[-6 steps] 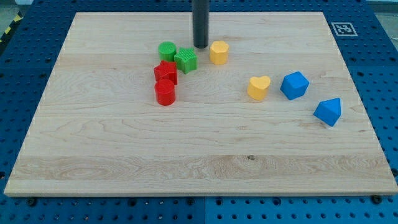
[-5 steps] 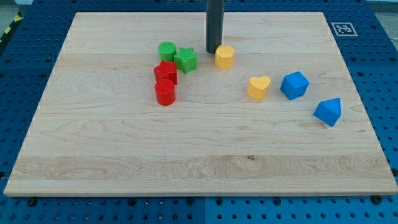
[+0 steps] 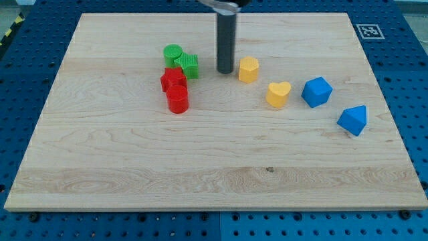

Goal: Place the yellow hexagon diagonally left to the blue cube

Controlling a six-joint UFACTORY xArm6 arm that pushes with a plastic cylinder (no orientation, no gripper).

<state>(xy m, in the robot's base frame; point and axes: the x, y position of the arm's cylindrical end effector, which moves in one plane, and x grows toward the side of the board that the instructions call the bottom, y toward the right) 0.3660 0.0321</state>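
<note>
Here, the rod's tip rests on the wooden board just left of the yellow hexagon; it is a bare rod with no claw to open or close. The hexagon sits up-left of the blue cube, the yellow heart between them. The push looks midway; next, seemingly, a nudge rightward. No containers are present.

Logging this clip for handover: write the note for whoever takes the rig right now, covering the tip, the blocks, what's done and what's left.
My tip sits just left of the yellow hexagon, about touching.
Hexagon lies up-left of the yellow heart, well left of the blue cube.
Done: hexagon is out of the red and green cluster.
Left: push it right, closer to the cube's upper left, without hitting the heart.
</note>
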